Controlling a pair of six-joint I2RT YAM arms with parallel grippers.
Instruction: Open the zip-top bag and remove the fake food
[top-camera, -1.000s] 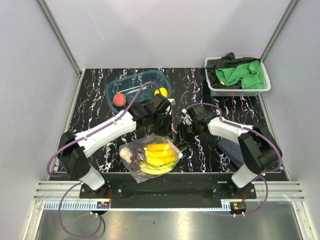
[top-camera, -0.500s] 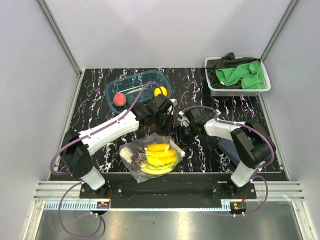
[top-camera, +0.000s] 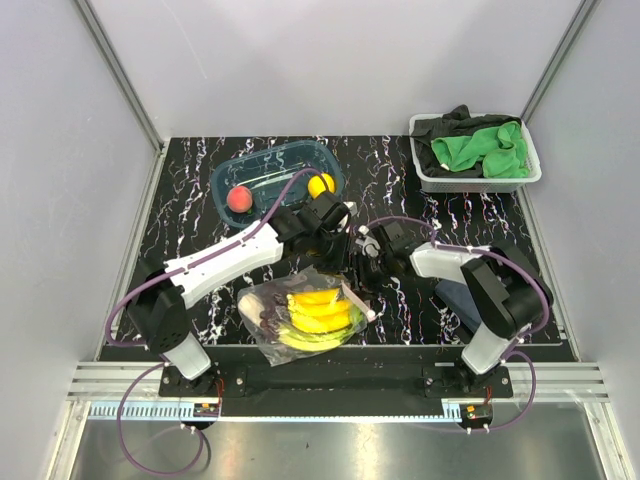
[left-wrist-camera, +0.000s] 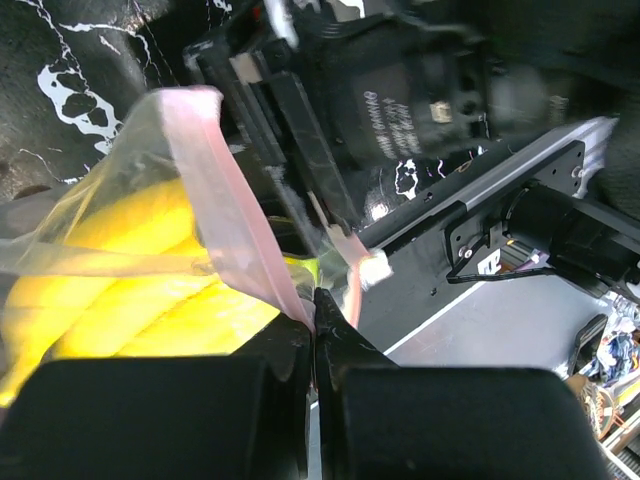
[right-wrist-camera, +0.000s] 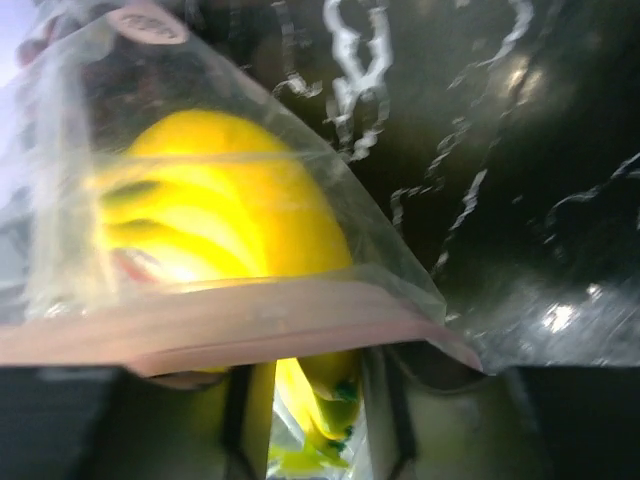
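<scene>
Clear crinkly zip-top bag (top-camera: 258, 298) lies on the black marbled desk (top-camera: 200, 200) near the front edge, between the two arm bases. Inside it: yellow plastic banana bunch (top-camera: 318, 310) and, at its left, dark purple grapes (top-camera: 268, 320). The bag's pink-red zip strip (left-wrist-camera: 215, 190) runs along the far right edge, lifted off the desk. Left gripper (left-wrist-camera: 315, 300): jaws clenched on the pink strip, no gap showing between them, with the bananas just behind the pinch point. Right gripper (right-wrist-camera: 305, 385): jaws stand apart with yellow visible in the gap, and the pink strip lies straight across the fingertips. Whether they catch any film cannot be told. From above, both grippers meet at the same corner of the bag, almost touching each other. Farther back on the left sits a blue-tinted clear rectangular tray (top-camera: 225, 175) holding a pink-red peach (top-camera: 238, 198) and a yellow lemon (top-camera: 321, 184). At the far right corner, a white plastic basket (top-camera: 430, 178) holds a green cloth (top-camera: 485, 148) and a black cloth (top-camera: 445, 128).
</scene>
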